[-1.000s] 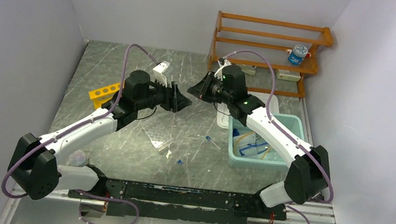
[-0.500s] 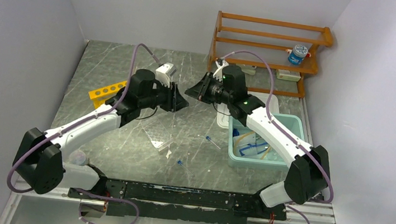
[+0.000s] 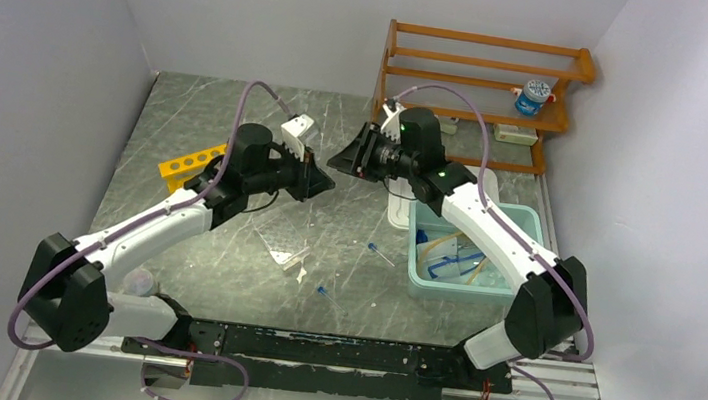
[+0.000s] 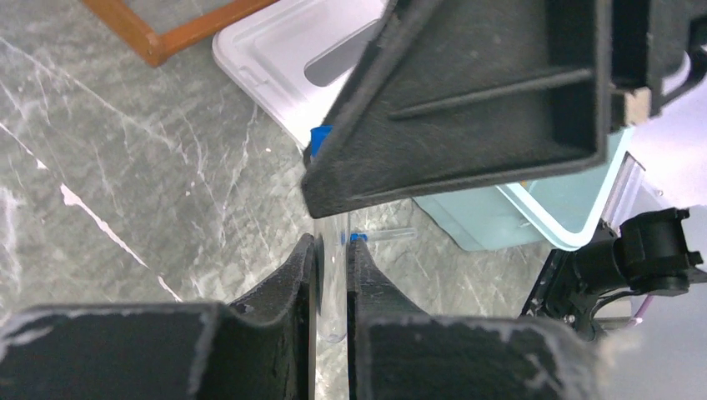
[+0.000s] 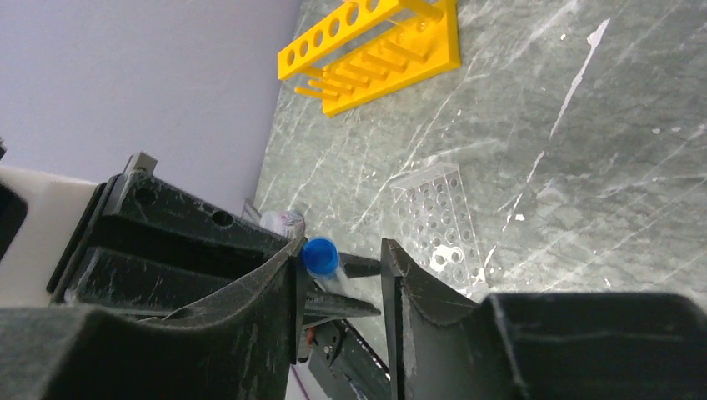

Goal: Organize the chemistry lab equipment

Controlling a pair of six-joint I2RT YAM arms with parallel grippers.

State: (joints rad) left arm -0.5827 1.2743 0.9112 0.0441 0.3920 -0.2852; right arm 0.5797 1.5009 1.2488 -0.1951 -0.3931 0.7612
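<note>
**Grey desk far below: a mid-air pass that could slip**

Marbled grey desk (image 3: 239, 116) lies well under both arms, which meet tip to tip above its middle. The left fingers (image 4: 296, 283) are pinched narrow on the clear body of a blue-capped tube (image 5: 319, 256). The right fingers (image 5: 421, 292) stand partly apart around the cap. One touches it, and the other shows a gap.

The likely trouble is that contact. If the right arm draws off sideways, the touching finger could drag the cap and twist the tube in the thin grip, or pull it free. A dropped tube would probably roll among the loose tubes (image 3: 379, 253) on the desk. The two sets of tips also overlap closely, so a skewed retreat could knock them together.

Room is uneven:
- **Open:** bare desk at centre and toward the upper left of the top view.
- **Left and below centre:** the rack (image 3: 185, 163) sits at the left, with the tray (image 3: 282, 250) just below centre.
- **Right:** the lid (image 3: 399, 210), tub (image 3: 519, 219) and shelf (image 3: 484, 84) crowd the right arm's side, so backing straight along its own line looks safer than swinging.
- **Both sides:** the walls (image 3: 46, 44) close in.
</note>
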